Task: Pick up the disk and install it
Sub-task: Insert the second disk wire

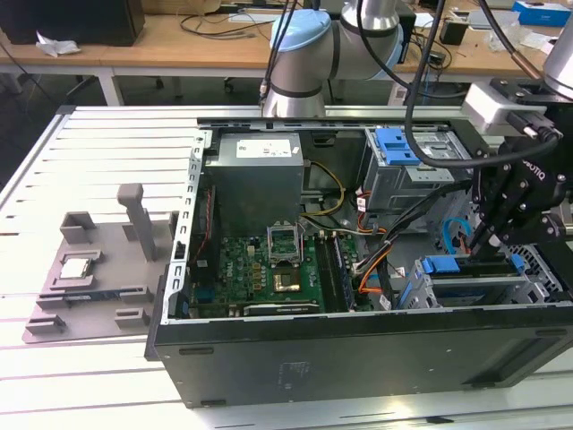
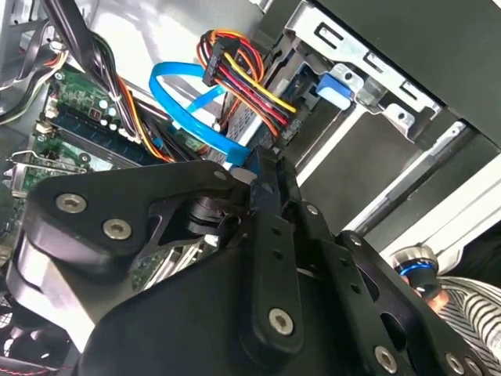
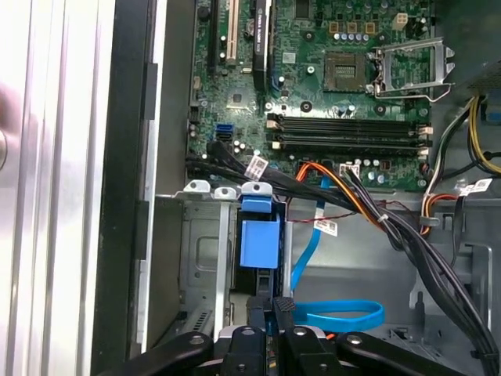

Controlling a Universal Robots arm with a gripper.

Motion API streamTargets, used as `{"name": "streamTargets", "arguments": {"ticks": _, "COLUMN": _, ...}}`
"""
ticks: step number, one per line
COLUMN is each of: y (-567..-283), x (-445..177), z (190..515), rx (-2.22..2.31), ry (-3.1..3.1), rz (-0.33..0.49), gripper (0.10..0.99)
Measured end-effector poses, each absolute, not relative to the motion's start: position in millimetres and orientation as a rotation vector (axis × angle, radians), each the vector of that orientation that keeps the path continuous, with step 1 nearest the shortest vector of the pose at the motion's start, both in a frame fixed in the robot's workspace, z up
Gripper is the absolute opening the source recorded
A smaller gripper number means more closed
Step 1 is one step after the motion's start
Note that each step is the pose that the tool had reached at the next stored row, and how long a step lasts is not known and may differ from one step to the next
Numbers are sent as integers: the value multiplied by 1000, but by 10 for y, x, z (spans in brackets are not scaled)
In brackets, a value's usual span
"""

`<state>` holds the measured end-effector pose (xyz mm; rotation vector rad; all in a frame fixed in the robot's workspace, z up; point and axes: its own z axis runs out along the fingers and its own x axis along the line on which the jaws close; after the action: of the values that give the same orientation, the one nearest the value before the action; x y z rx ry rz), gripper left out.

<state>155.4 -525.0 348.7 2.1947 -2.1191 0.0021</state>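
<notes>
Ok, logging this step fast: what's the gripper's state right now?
Gripper: nearly shut, fingers closed on something thin beside the blue disk carrier in the drive bay; what's held is hard to see.

the gripper (image 3: 270,313) is matt black metal with bright screw heads. the drive cage (image 3: 200,266) is dull grey sheet metal, its latch (image 3: 258,239) smooth blue plastic. the computer case (image 1: 358,349) is satin black; the table (image 1: 107,161) is ribbed pale metal.
</notes>
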Motion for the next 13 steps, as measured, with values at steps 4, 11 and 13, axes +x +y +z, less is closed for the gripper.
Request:
{"name": "streamTargets", "arguments": {"ticks": 4, "y": -5248, "x": 1555, "z": 3466, "rx": 2203, "ry": -2126, "rz": -13, "gripper": 161}}
{"name": "streamTargets", "arguments": {"ticks": 11, "y": -5257, "x": 1555, "z": 3445, "rx": 2203, "ry": -2126, "rz": -13, "gripper": 161}}
{"name": "streamTargets", "arguments": {"ticks": 13, "y": -5257, "x": 1550, "z": 3433, "rx": 2202, "ry": -2126, "rz": -13, "gripper": 161}}
